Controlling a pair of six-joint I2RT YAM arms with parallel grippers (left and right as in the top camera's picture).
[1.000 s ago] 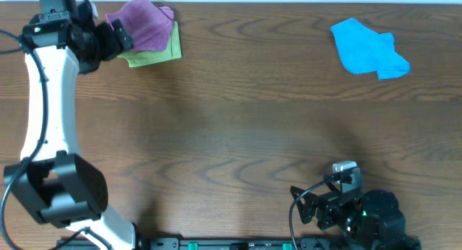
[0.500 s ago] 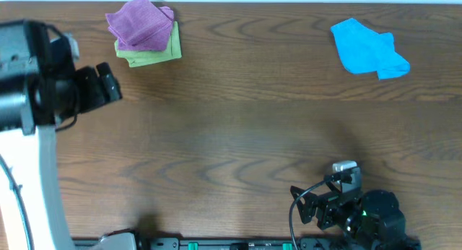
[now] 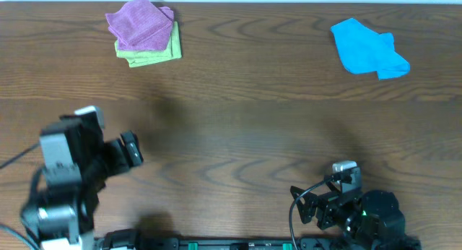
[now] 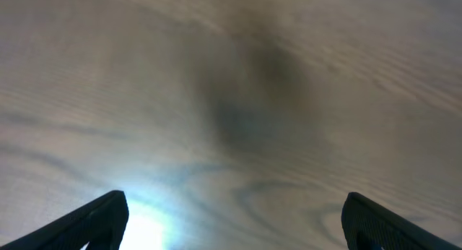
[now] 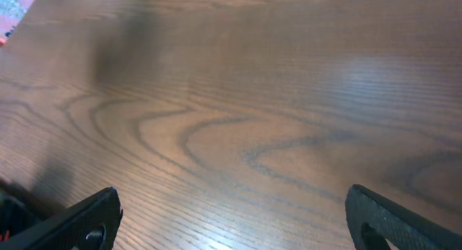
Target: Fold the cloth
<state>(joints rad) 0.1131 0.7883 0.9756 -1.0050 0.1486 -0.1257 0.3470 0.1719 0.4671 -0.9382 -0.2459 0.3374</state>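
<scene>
The cloth (image 3: 141, 24), lilac-purple, lies folded in a small bundle on top of a green cloth (image 3: 155, 53) at the table's far left; no white tag shows. My left gripper (image 3: 133, 150) is open and empty, high above the table at the left, far from the cloth. Its wrist view shows only bare wood between the spread fingers (image 4: 231, 225). My right gripper (image 3: 303, 204) is open and empty at the near right edge, over bare wood in its wrist view (image 5: 231, 221).
A bright blue cloth (image 3: 368, 49) lies crumpled at the far right. The brown wooden table (image 3: 245, 127) runs between the cloths and the arms. The arm bases stand along the near edge.
My left arm has pulled back from beside the purple cloth at the far left toward the near left edge. The cloth stays on the green cloth. The right arm has not moved.
</scene>
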